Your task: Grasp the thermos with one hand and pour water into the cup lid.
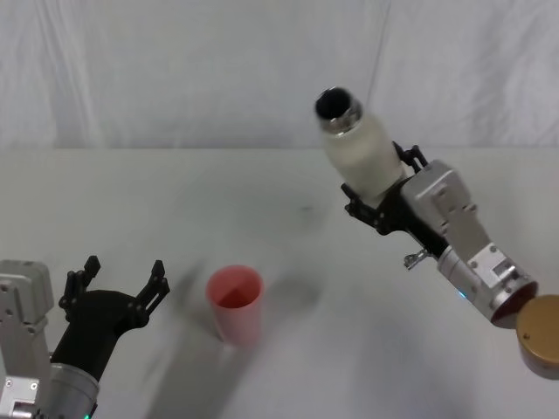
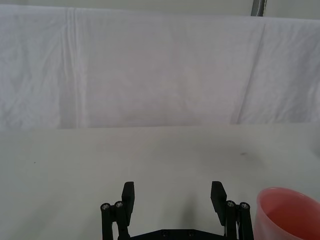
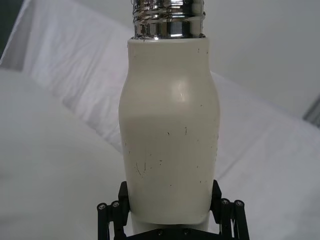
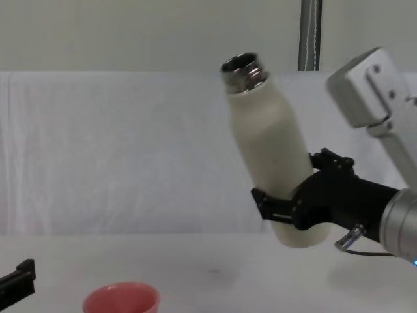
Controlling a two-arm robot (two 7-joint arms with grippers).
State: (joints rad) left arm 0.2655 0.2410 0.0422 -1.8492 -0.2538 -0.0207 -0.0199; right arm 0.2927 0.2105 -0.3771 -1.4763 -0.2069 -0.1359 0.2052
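The cream-white thermos (image 1: 360, 147) hangs in the air over the table's right half, tilted with its open steel neck (image 4: 243, 70) leaning left. My right gripper (image 1: 377, 202) is shut on its lower body (image 3: 170, 165), fingers on both sides. The pink cup lid (image 1: 235, 303) stands upright on the table, lower and to the left of the thermos; its rim (image 4: 121, 300) shows low in the chest view and at the edge of the left wrist view (image 2: 290, 212). My left gripper (image 1: 122, 281) rests open near the table's front left, just left of the cup lid, holding nothing.
A white cloth hangs behind the table (image 1: 288, 201). A round brown-gold part of my right arm shows at the right edge. A metal post (image 4: 310, 36) stands behind the backdrop.
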